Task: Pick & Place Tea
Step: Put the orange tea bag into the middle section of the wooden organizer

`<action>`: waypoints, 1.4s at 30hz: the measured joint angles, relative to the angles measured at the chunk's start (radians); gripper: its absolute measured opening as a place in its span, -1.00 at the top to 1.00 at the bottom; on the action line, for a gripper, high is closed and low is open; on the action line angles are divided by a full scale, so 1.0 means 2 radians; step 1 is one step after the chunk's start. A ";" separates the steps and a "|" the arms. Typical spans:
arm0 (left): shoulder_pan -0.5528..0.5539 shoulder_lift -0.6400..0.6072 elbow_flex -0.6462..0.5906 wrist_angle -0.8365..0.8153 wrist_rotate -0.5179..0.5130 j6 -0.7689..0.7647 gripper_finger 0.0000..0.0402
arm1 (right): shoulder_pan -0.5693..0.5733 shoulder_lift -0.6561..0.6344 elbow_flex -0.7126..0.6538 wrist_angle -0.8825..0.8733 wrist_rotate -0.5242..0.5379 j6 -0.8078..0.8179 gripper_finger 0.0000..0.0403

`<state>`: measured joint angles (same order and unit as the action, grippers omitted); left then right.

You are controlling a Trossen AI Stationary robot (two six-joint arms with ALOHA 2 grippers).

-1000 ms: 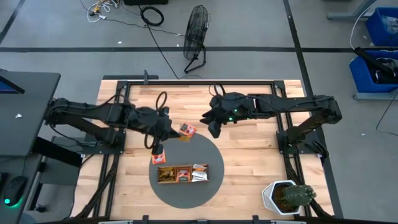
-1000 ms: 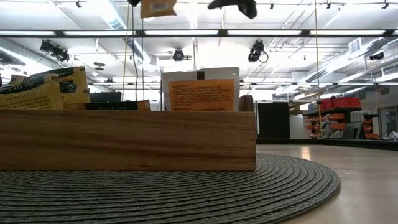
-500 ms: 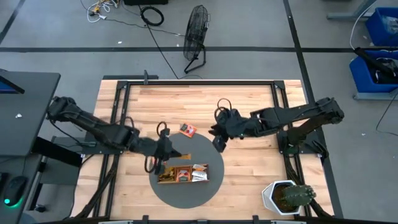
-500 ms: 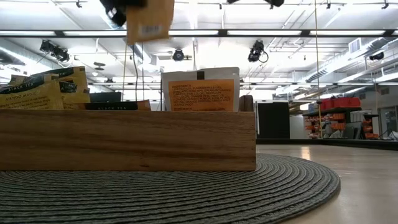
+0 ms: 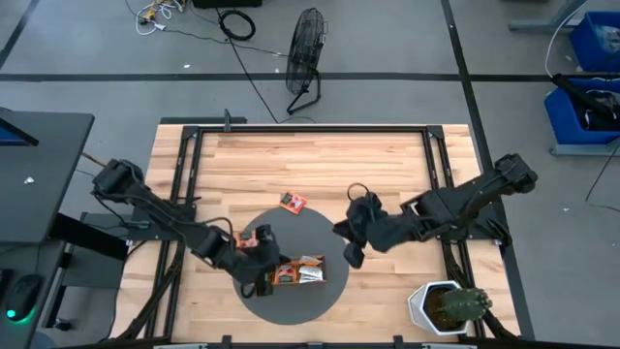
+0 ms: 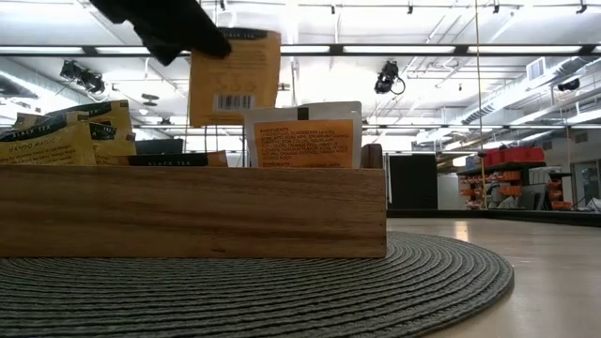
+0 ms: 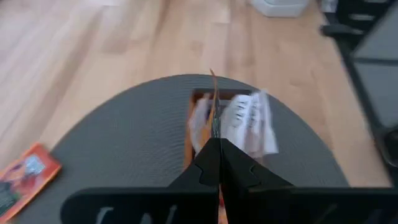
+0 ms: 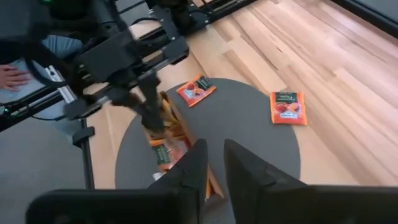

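The flat square orange paper tea sachet [image 6: 234, 77] hangs upright just above the long wooden compartment tray [image 6: 192, 211], pinched at its top edge by the left tool [image 7: 217, 148], whose fingers are pressed together on the paper. The tray lies on the round grey woven mat [image 5: 329, 228] near the desk's front edge, and already carries several upright sachets, yellow ones [image 6: 66, 136] at one end and a white-and-orange one [image 6: 302, 134] beside the hanging packet.

Judging from this, the risk is in the lowering: the thin sachet could catch on the tray's wall or on the packets already standing inside, buckle, and end up across two compartments or tipped onto the mat. A release from too high could let it flutter sideways.

The right tool [image 8: 212, 163] hovers over the mat's right edge, fingers narrowly apart, with nothing between them. Two more orange-red sachets lie flat, one on the mat [image 8: 196, 89] and one on the bare desk [image 8: 287, 107] behind it.
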<state>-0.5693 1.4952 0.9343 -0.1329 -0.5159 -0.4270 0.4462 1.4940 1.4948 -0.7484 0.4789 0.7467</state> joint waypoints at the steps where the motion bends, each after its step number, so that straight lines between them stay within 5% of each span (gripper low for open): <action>1: -0.007 0.004 0.000 0.000 -0.021 -0.007 1.00 | 0.008 0.000 0.000 -0.001 0.006 0.005 0.71; 4: -0.022 0.015 0.000 0.000 -0.064 -0.017 1.00 | 0.028 0.000 0.000 -0.001 0.027 0.019 0.73; 21: -0.043 0.081 0.001 -0.012 -0.050 -0.057 1.00 | 0.054 0.000 0.000 0.002 0.058 0.058 0.74; 42: -0.045 0.087 -0.019 0.002 -0.023 -0.064 0.99 | 0.052 0.000 0.000 0.002 0.080 0.068 0.74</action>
<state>-0.6598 1.6691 0.8969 -0.1288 -0.5619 -0.5547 0.5507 1.4948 1.4948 -0.7452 0.6388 0.8818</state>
